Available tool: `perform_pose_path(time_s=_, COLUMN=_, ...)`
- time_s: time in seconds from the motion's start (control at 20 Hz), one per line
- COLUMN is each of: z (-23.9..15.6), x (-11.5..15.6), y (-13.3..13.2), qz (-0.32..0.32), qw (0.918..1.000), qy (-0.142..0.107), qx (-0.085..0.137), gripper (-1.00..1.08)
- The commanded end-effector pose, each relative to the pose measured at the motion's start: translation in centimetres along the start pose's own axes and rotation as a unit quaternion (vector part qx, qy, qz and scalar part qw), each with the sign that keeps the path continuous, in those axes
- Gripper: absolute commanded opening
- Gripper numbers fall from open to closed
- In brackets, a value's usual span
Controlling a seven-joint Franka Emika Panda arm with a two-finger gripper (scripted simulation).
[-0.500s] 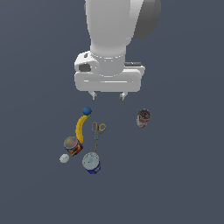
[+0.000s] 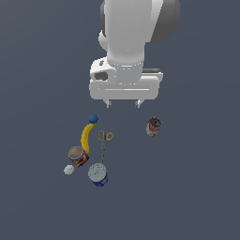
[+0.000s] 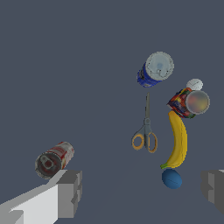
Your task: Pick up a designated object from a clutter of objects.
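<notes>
Blue can (image 2: 98, 174), white lid up, stands nearest. Just past it the multicoloured can (image 2: 78, 156) stands upright, grey metal top showing, touching or nearly touching the banana (image 2: 86, 136) at one end; small white ball (image 2: 69, 169) just beside it. Judgement: rigid, light, smooth label likely slippery; take it across the round side wall, on the sides clear of banana and ball. Scissors (image 2: 103, 142) lie between banana and blue can. Blue ball (image 2: 93, 119) sits at the banana's far end. Dark red can (image 2: 153, 126) lies well apart. No containers hold anything. Gripper (image 2: 123, 104) hovers above, fingers (image 3: 69, 192) spread wide, empty.
</notes>
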State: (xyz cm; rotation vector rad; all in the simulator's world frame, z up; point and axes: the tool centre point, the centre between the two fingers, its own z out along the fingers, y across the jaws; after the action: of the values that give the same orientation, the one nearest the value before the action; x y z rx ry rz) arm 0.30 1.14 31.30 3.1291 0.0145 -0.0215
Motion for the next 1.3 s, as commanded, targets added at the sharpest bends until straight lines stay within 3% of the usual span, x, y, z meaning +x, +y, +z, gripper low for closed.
perform_pose_path(time_s=0.0, z=0.1, x=-0.2, y=-0.7, qz=-0.004, qw=1.0, qy=-0.003, qx=0.001, gripper=1.0)
perform_pose_path(time_s=0.45, z=1.1, x=0.7, y=0.5, qz=0.02, qw=0.9998, qy=-0.003, qx=0.004, gripper=1.0)
perform_pose_path(time_s=0.8, z=4.2, x=3.0, y=3.7, qz=0.085, qw=0.9963, qy=-0.002, qx=0.012, gripper=1.0)
perform_pose_path(time_s=1.0, z=7.0, x=4.6, y=6.7, qz=0.14, qw=0.99, qy=-0.002, qx=0.017, gripper=1.0)
perform_pose_path(time_s=1.25, z=11.6, x=6.3, y=11.5, qz=0.223, qw=0.9747, qy=-0.001, qx=0.019, gripper=1.0)
